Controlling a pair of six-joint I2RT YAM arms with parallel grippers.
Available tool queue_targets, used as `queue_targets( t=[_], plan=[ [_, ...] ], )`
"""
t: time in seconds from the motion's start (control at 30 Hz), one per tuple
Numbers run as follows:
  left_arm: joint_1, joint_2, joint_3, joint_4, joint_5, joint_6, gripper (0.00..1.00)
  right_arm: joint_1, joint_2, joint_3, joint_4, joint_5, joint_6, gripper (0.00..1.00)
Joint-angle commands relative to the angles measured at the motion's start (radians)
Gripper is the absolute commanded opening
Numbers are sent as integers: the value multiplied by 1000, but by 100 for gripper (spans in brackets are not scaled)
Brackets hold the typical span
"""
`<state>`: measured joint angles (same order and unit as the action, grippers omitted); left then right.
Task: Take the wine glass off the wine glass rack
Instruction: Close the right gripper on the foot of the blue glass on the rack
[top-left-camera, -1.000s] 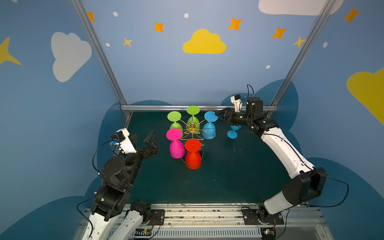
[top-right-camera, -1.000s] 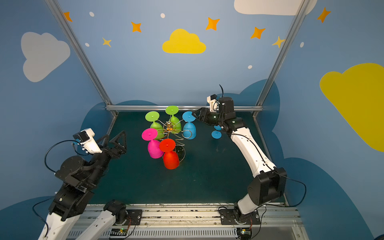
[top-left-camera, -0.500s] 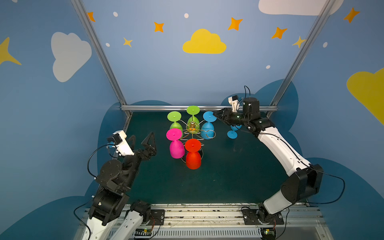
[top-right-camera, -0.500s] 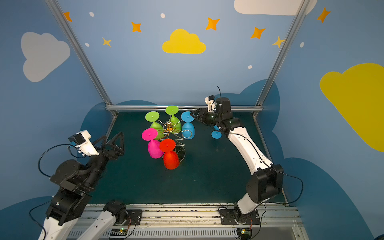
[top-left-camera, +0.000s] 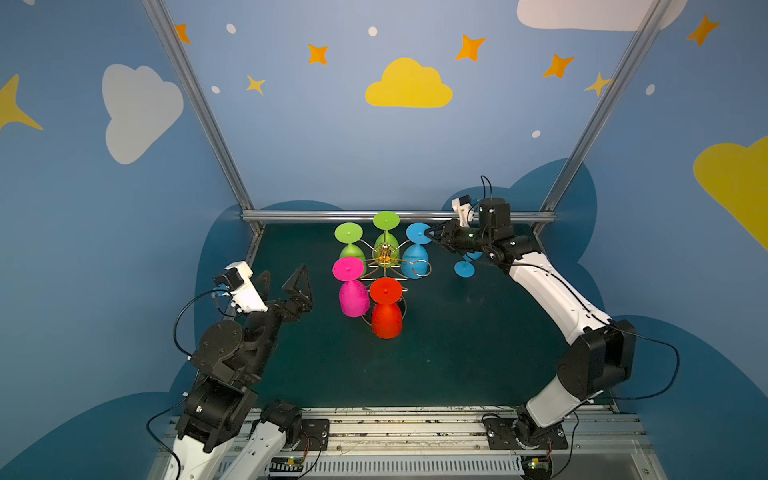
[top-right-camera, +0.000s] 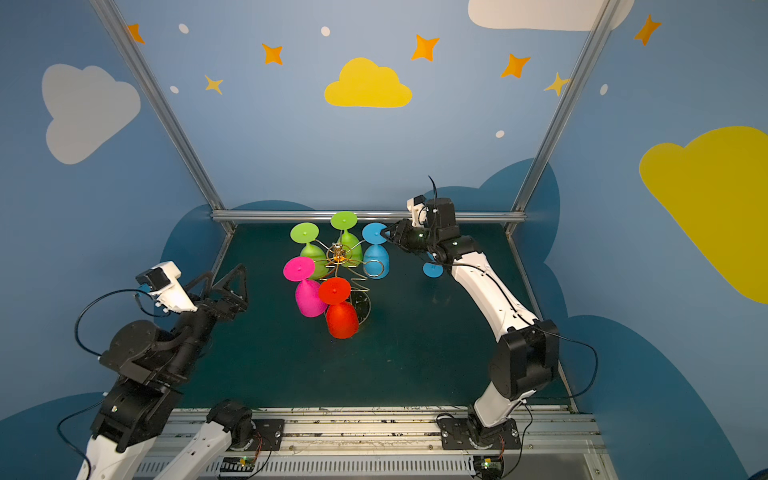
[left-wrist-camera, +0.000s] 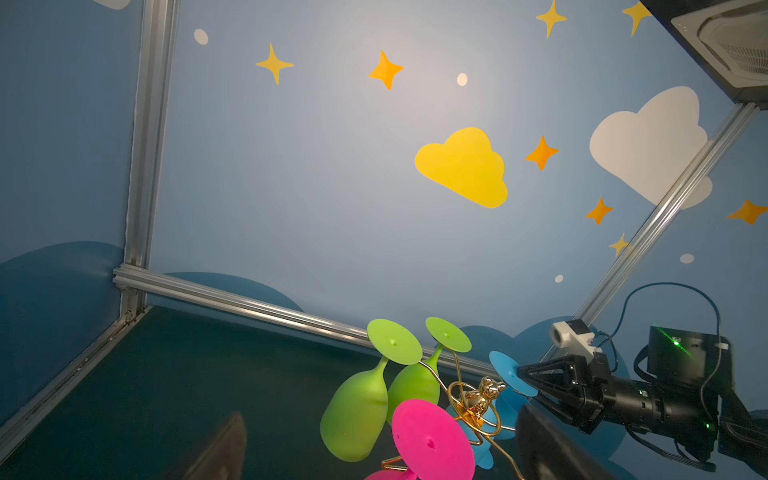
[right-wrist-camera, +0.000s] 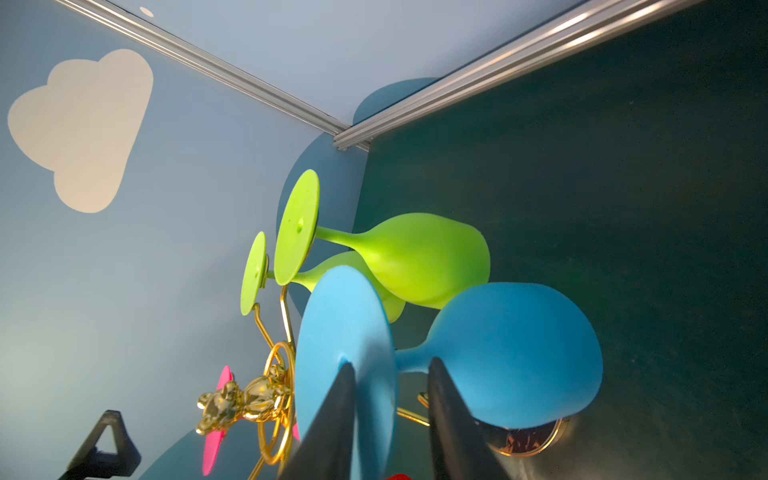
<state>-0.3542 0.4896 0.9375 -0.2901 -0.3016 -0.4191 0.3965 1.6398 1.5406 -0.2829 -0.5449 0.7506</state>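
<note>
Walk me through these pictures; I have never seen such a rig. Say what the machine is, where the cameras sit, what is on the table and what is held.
This is a robot with two arms, each ending in a two-fingered gripper. Two pictures look down from a twin camera up high; two come from cameras on the wrists. On the table stands a gold wire rack with glasses hanging upside down: two green glasses, a pink glass, a red glass, a blue glass. A second blue glass sits off the rack, partly hidden by the right arm. The left gripper is open and empty. The right gripper has its jaws either side of the hanging blue glass's foot; whether they grip is unclear.
</note>
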Motion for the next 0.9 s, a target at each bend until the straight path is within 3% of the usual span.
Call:
queue_targets(
  t=[0.0, 0.43, 0.87],
  plan=[
    [3, -6, -2, 10, 10, -4, 99, 2, 2, -11, 20, -1, -2, 21],
    [3, -8, 0, 12, 8, 2, 99, -11, -30, -35, 127, -61, 89, 0],
    [3, -7, 1, 23, 15, -4, 99, 6, -55, -12, 173, -112, 129, 0]
  ],
)
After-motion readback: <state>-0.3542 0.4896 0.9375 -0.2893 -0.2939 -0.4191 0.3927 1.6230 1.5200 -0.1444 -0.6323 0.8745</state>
